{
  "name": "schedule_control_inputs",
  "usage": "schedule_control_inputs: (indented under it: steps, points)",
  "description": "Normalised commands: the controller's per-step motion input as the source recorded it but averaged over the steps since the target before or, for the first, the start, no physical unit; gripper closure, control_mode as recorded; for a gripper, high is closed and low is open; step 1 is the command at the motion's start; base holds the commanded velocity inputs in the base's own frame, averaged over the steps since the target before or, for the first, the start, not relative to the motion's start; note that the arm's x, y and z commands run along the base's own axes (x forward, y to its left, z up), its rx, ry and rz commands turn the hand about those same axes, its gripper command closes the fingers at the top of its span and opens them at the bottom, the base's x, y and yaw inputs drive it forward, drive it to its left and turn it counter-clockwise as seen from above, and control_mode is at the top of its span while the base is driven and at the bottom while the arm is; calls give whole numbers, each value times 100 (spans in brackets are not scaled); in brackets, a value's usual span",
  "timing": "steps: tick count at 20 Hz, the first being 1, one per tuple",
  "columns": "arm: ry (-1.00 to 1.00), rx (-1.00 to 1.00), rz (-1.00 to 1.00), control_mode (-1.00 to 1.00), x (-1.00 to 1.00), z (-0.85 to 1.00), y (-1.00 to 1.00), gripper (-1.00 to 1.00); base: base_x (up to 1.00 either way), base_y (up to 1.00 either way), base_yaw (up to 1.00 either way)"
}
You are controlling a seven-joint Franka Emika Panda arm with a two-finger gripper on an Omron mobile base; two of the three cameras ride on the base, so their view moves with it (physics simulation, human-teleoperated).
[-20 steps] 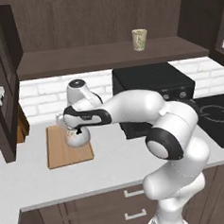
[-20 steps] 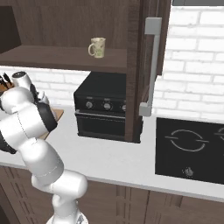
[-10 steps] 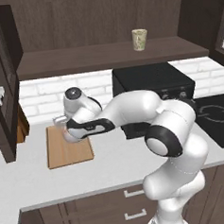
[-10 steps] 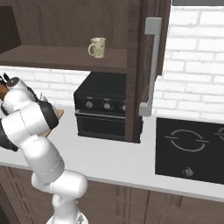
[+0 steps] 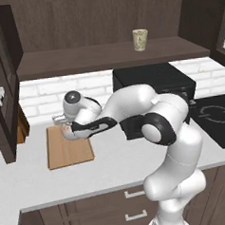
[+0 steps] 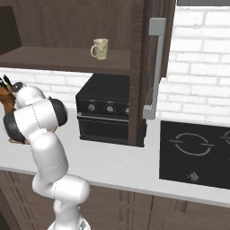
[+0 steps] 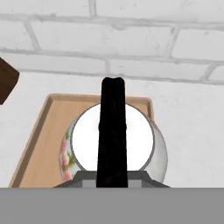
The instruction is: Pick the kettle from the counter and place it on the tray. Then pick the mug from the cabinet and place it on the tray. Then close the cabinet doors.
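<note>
In the hand view I look straight down on the round white kettle [image 7: 140, 144] with reddish floral marks. My gripper [image 7: 113, 177] is shut on its black arched handle [image 7: 113, 127]. The kettle sits over the far part of the light-brown tray [image 7: 37, 148]; I cannot tell whether its base touches the board. In the left base view the gripper [image 5: 67, 129] hangs low over the far end of the tray [image 5: 69, 153] on the pale counter [image 5: 113, 166]. The beige mug [image 5: 139, 39] [image 6: 100, 48] stands on the shelf of the open cabinet [image 5: 105, 55].
A black oven box [image 5: 156, 94] stands on the counter right of the tray, with a black hob [image 5: 215, 119] beyond it. A wooden knife block [image 6: 9, 96] stands left of the tray. One open cabinet door [image 5: 1, 93] hangs at the left, another [image 6: 150, 67] at the right.
The hand has come down and moved a little left with the kettle, from above the tray to low over its far end. The grip has not changed.
</note>
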Motion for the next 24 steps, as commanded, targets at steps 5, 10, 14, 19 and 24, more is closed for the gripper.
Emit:
schedule_control_inputs:
  steps: [5,10,14,19,24]
  points:
    - [0,0,-5,-100,19,-2,18,100,0,0,0]
    - [0,0,-4,-100,3,-17,17,100,0,0,0]
    - [0,0,-3,-100,0,-21,2,100,0,0,0]
    - [0,1,-3,-100,0,-20,0,-100,0,0,0]
    - [0,2,0,-100,0,-12,0,-100,0,0,0]
